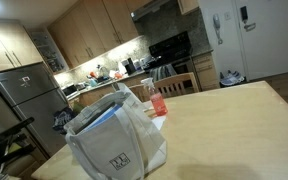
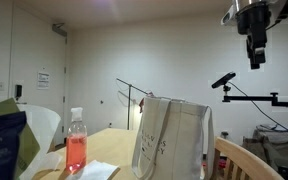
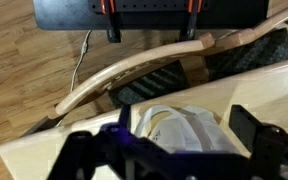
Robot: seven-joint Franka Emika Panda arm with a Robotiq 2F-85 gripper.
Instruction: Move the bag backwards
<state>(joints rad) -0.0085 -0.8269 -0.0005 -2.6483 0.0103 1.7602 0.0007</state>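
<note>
**Bag** [image 1: 114, 140]: large off-white soft fabric tote with a small dark square logo on the side. Standing upright on the light wooden surface [image 1: 229, 125], close to its near edge in an exterior view. Top open, fabric slumped and creased.

**Bottle** [image 2: 76, 150]: clear, filled with red liquid. Upright on the same surface, apart from the bag, with a sheet of white paper [image 2: 96, 172] at its base.

**End effector** [image 2: 255, 60]: hanging high above the surface, well clear of the bag. Fingers pointing down, spread wide, gripping nothing. In the wrist view, dark blurred fingers on either side of the picture, with the bag's pale open top far below between them.

**Chair** [image 3: 154, 65]: wooden, curved backrest, drawn up just beside the surface's edge near the bag.

**Backdrop**, in an exterior view: steel fridge [image 1: 29, 95], black stove [image 1: 171, 48], wooden cabinets [image 1: 84, 30].
</note>
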